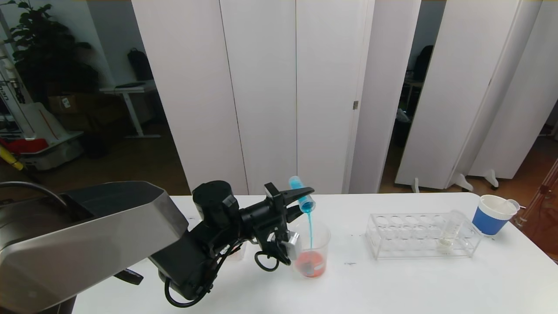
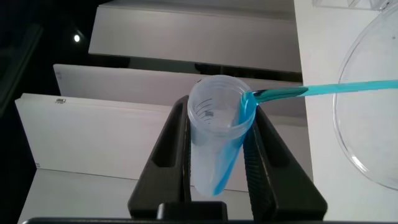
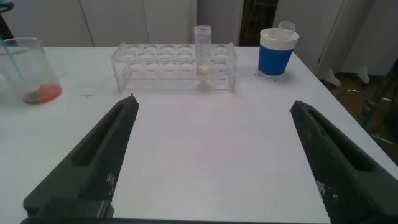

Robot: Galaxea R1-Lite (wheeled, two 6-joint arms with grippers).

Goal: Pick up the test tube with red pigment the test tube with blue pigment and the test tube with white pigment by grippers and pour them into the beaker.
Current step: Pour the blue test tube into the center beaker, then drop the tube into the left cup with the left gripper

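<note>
My left gripper (image 1: 301, 198) is shut on the test tube with blue pigment (image 1: 301, 194), tipped mouth-down above the beaker (image 1: 310, 249). A thin blue stream runs from the tube's mouth into the beaker, which holds orange-red liquid at its bottom. In the left wrist view the tube (image 2: 214, 134) sits between the two black fingers (image 2: 261, 155), blue liquid leaving its rim. The test tube with white pigment (image 1: 450, 230) stands in the clear rack (image 1: 392, 237); it also shows in the right wrist view (image 3: 203, 50). My right gripper (image 3: 211, 109) is open and empty above the table, out of the head view.
A blue-and-white paper cup (image 1: 492, 214) stands at the table's far right, beyond the rack. Another small cup (image 1: 237, 252) sits partly hidden behind my left arm. White partition panels stand behind the table.
</note>
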